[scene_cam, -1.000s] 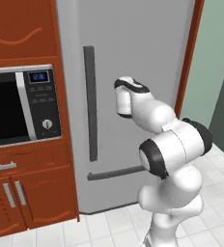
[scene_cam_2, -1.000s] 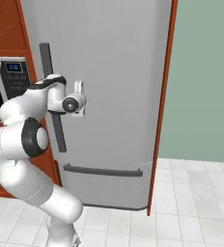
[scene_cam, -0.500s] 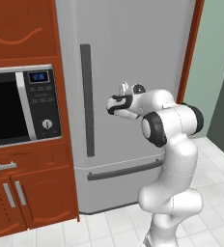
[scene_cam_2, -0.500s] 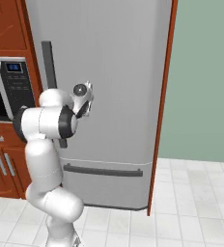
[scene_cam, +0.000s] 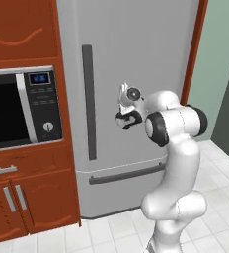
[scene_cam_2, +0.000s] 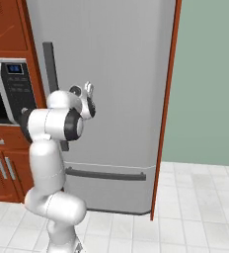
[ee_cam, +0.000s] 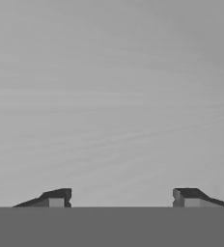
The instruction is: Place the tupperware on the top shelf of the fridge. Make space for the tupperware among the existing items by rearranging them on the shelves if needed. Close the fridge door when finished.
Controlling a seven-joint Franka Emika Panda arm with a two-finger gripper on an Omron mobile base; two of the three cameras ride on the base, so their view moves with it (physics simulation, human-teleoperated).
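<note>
The fridge [scene_cam: 136,54] [scene_cam_2: 121,69] stands shut, its tall light-grey fridge door [scene_cam: 141,74] flat and plain, with the dark vertical handle [scene_cam: 88,99] [scene_cam_2: 51,64] along its left edge. My gripper [scene_cam: 123,99] [scene_cam_2: 89,89] [ee_cam: 121,198] is held close to the door's middle, right of the handle, pointing at the panel. It is open, and between its fingertips [ee_cam: 56,197] I see only bare grey door. The tupperware is out of view. The top shelf, the shelves and the existing items are hidden behind the shut door.
Below the door is the freezer drawer front with a horizontal bar handle [scene_cam: 129,174] [scene_cam_2: 106,174]. A black-fronted microwave [scene_cam: 18,108] [scene_cam_2: 10,94] sits in red-brown cabinets [scene_cam: 22,202] to the left. A red-brown side panel [scene_cam_2: 166,108] borders the fridge on the right. The floor is pale tile.
My arm has shifted: its elbow rose, while the hand stayed near the door's middle. The fridge door was slightly ajar and has swung shut.
</note>
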